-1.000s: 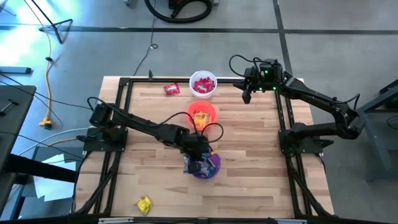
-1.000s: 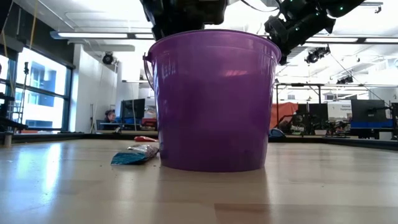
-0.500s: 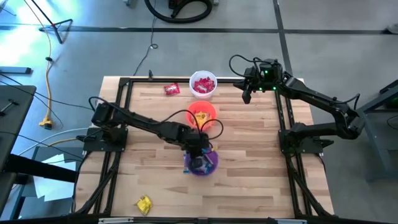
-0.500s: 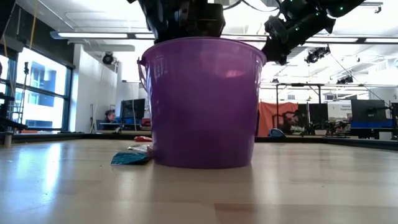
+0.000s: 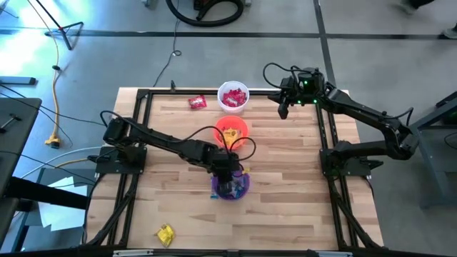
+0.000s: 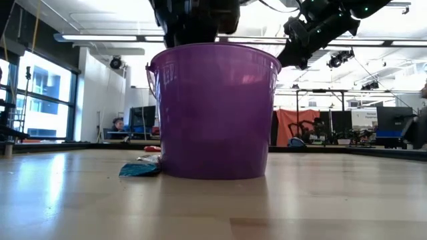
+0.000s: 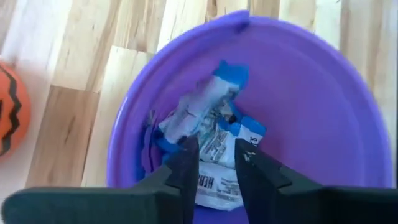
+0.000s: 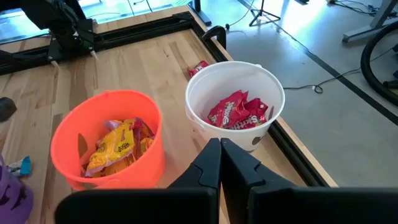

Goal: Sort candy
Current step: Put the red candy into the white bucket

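Left pincer point(image 7: 216, 163) slightly spread over blue-white candy point(image 7: 208, 134) in purple cup point(image 7: 323, 112); right pincer point(image 8: 220, 163) pressed together, far right.

Light: we see bright, even overhead light, with ceiling strip lamps point(image 6: 100, 37) glowing in the low view.
Glare: windows point(image 6: 40, 100) wash out pale.
Focus: the near table point(image 6: 213, 207) looks soft to us.
Shadows: faint, short beside the purple cup point(image 6: 212, 110).

The floor point(image 5: 86, 57) is grey. Long lights point(image 6: 100, 38) shine on the ceiling. A big window point(image 6: 40, 100) is at the side.
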### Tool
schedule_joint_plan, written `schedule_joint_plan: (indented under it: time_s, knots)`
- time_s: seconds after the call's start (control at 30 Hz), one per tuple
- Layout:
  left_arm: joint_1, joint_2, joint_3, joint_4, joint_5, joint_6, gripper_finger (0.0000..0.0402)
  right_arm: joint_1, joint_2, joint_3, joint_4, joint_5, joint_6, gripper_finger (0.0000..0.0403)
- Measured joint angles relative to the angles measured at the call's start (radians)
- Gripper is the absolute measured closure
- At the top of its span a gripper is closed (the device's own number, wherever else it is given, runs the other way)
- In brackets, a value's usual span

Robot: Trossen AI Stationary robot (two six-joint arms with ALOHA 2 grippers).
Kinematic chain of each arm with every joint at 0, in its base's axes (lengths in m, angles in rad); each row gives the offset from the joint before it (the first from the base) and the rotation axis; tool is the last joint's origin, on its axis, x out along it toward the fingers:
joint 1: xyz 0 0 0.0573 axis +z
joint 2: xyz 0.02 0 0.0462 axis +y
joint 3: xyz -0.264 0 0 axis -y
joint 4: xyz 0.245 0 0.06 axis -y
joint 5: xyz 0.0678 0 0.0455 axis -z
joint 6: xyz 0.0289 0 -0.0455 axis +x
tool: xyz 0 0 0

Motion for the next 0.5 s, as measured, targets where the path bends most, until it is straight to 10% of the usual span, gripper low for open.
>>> schedule_joint_plan:
  time_s: [0.5]
  knots:
    - [0.007, -0.061, 0.194, -0.067, -0.074, 0.147, 0.0313, 0.000, 0.000, 0.000, 0.000, -0.002, 0.001, 0.0403]
